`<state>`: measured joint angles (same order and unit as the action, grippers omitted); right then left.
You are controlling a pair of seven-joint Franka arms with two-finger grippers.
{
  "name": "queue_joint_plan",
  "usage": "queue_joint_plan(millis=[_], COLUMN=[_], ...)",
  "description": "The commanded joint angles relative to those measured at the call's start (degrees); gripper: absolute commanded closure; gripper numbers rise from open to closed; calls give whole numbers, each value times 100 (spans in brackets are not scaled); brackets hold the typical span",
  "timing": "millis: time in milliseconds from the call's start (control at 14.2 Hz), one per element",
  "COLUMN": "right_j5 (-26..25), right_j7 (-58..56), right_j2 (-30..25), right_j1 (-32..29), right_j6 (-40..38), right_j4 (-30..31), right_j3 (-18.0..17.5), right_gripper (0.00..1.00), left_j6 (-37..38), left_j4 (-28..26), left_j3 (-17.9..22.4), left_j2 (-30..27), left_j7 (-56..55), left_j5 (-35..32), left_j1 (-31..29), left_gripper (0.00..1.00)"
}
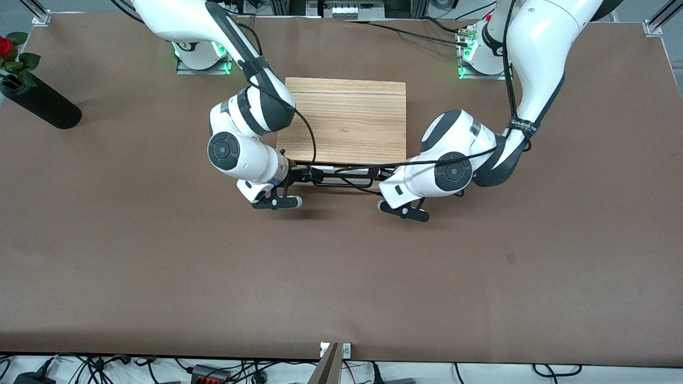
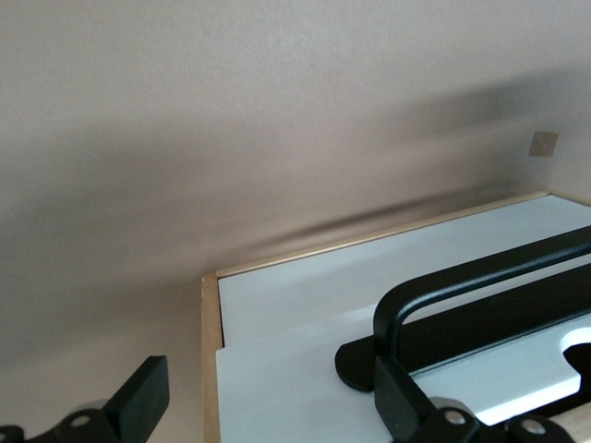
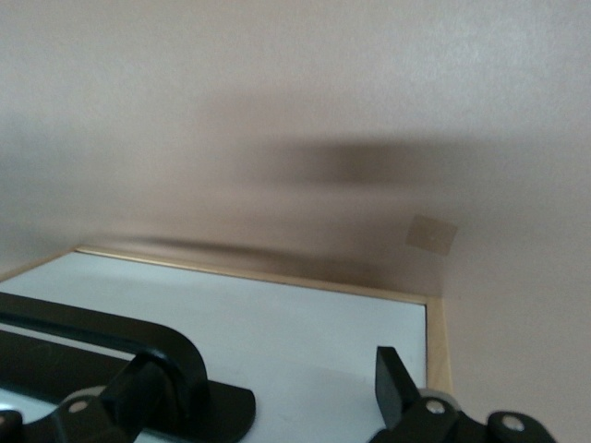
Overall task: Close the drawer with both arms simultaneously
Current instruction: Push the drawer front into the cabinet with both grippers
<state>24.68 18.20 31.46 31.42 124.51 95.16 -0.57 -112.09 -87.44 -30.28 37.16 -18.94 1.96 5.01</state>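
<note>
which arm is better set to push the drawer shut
Neither clearly. The left end effector and right end effector each stand open at one end of the handle, against the drawer front. The placement looks mirrored, so push with both.

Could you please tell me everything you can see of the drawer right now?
The drawer has a flat white front panel and a black metal bar handle, set in a light oak-grain box between the arms' bases. It looks closed or nearly so. The left gripper and right gripper are open at the handle's ends.
</note>
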Motion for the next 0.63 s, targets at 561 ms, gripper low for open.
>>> queue_joint_plan(millis=[561], right_j5=[28], right_j7=[-1], right_j2=[-290], right_j1=[-31], right_j6=[-753], right_j4=[47], right_j3=[66], right_gripper=[0], left_j6=[-102], left_j4=[-389], left_j3=[-197], left_j2=[-227], left_j7=[57], left_j5=[-38], left_j1=[-123], left_gripper=[0])
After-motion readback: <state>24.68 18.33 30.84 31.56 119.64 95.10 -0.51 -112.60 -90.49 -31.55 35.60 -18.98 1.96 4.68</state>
